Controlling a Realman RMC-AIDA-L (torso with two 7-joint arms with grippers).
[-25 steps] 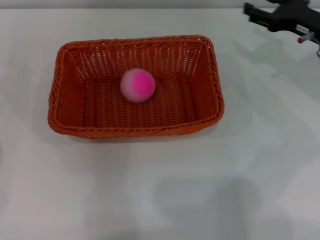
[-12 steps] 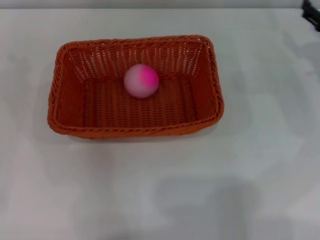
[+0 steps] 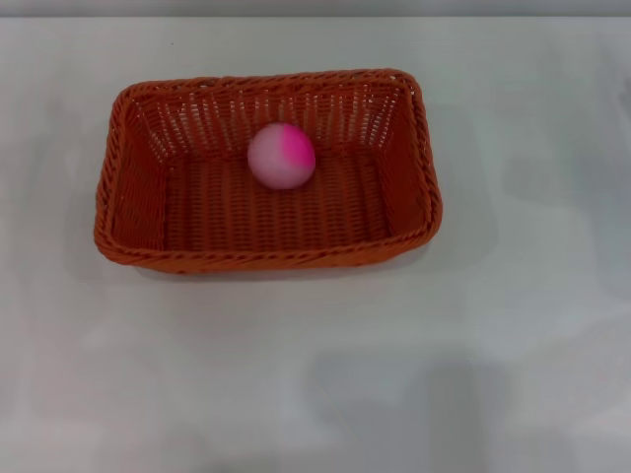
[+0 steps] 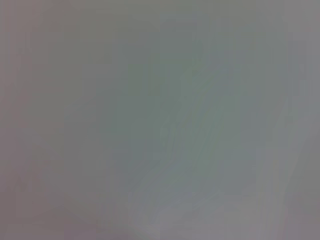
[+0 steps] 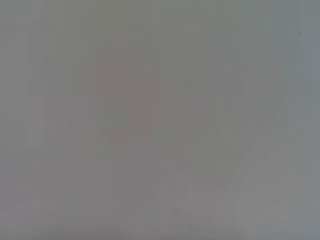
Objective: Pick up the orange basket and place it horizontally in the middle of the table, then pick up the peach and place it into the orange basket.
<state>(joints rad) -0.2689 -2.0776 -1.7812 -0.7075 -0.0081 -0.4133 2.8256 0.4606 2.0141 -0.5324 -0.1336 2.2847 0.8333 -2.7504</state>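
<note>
Head view shows the orange basket [image 3: 266, 168] sitting flat on the tabletop [image 3: 513, 335], open side up, roughly midway between the left and right edges and somewhat toward the far edge. Its long axis runs left to right, parallel to the near edge of the tabletop, with the short sides facing the left and right edges; the frame looks only very slightly skewed, if at all. The peach [image 3: 282, 156] lies inside it on the woven floor, close to the far wall and near the middle of the basket's length, its bright magenta patch turned up and toward the right. Neither of my pincers appears in this view, and both wrist views give only a blank grey field, so I cannot tell whether either pincer is apart or together. By my judgement both parts of the task are done as things lie: basket set crosswise in the middle, fruit within it. What remains for me is to do nothing harmful: keep both arms well off the tabletop, away from the braided rim, so I do not nudge the basket out of line. The peach is round and free on a fairly flat floor, so any knock could send it rolling.
</note>
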